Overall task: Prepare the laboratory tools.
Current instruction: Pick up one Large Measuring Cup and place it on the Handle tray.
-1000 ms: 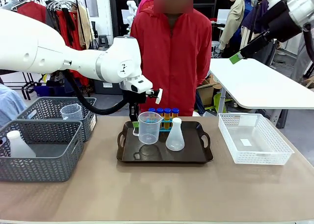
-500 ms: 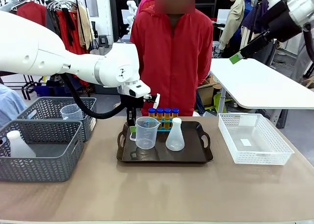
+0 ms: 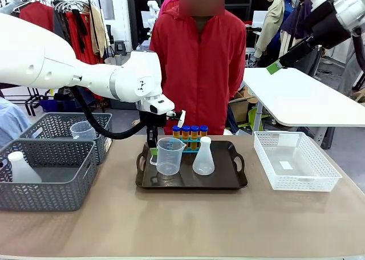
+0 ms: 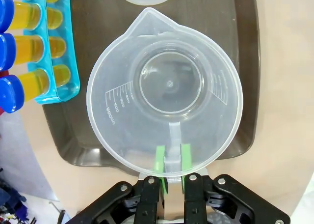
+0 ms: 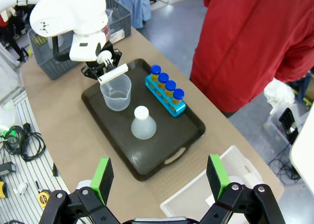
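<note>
A clear measuring jug [image 3: 169, 155] stands on the left part of the dark tray [image 3: 239, 183]. My left gripper [image 3: 153, 150] is shut on its handle at the back left. In the left wrist view the green pads [image 4: 160, 164] pinch the handle of the jug [image 4: 167, 86] from both sides. A translucent white conical flask [image 3: 203, 157] stands upright just right of the jug. Behind them, amber blue-capped tubes sit in their blue rack [image 3: 190, 135]. My right gripper [image 5: 159, 177] hangs open high above the table, looking down on the tray [image 5: 184, 135], the jug [image 5: 117, 96], the flask [image 5: 143, 126] and the tube rack [image 5: 167, 95].
Two grey mesh baskets [image 3: 45, 174] stand at the left, one holding a white bottle [image 3: 21, 169], the other a clear cup [image 3: 83, 130]. A white lattice basket [image 3: 293, 160] sits at the right. A person in a red jacket [image 3: 199, 60] stands behind the tray.
My left gripper has lowered the jug from just above the tray down onto it, shifting slightly left. The flask and the tube rack have not moved.
</note>
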You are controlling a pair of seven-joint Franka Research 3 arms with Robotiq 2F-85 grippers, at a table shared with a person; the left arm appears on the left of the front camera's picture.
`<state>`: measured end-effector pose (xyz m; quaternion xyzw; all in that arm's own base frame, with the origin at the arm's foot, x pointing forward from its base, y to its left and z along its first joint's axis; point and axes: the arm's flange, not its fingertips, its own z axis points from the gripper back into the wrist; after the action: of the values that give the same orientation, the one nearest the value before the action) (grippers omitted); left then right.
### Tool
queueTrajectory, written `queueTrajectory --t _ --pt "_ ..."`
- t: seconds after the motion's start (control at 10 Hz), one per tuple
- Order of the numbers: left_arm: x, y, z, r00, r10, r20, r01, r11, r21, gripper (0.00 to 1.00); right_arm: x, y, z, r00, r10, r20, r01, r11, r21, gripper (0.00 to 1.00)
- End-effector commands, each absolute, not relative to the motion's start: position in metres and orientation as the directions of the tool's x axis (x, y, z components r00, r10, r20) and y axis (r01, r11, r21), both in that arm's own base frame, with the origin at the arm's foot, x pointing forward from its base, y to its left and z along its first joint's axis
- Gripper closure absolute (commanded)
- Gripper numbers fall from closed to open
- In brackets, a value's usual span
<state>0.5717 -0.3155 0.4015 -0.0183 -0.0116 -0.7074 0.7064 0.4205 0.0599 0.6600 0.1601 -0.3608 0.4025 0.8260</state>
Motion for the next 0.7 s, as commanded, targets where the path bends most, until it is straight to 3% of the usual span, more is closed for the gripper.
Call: queueTrajectory --t 0.0,0.3,0.6 --pt "0.569 -0.312 0.401 0.019 -0.999 0.051 1.0 0.018 -0.02 0.62 0.421 0.059 0.66 0.407 0.541 0.736 -0.789 0.615 -0.016 0.0" --pt "0.57 -0.309 0.404 0.025 -0.998 0.055 1.0 0.024 -0.019 0.04 0.421 0.059 0.66 0.407 0.541 0.736 -0.789 0.615 -0.016 0.0" --pt "0.571 -0.303 0.412 0.037 -0.997 0.071 0.999 0.035 -0.02 0.0 0.421 0.059 0.66 0.407 0.541 0.736 -0.789 0.615 -0.016 0.0"
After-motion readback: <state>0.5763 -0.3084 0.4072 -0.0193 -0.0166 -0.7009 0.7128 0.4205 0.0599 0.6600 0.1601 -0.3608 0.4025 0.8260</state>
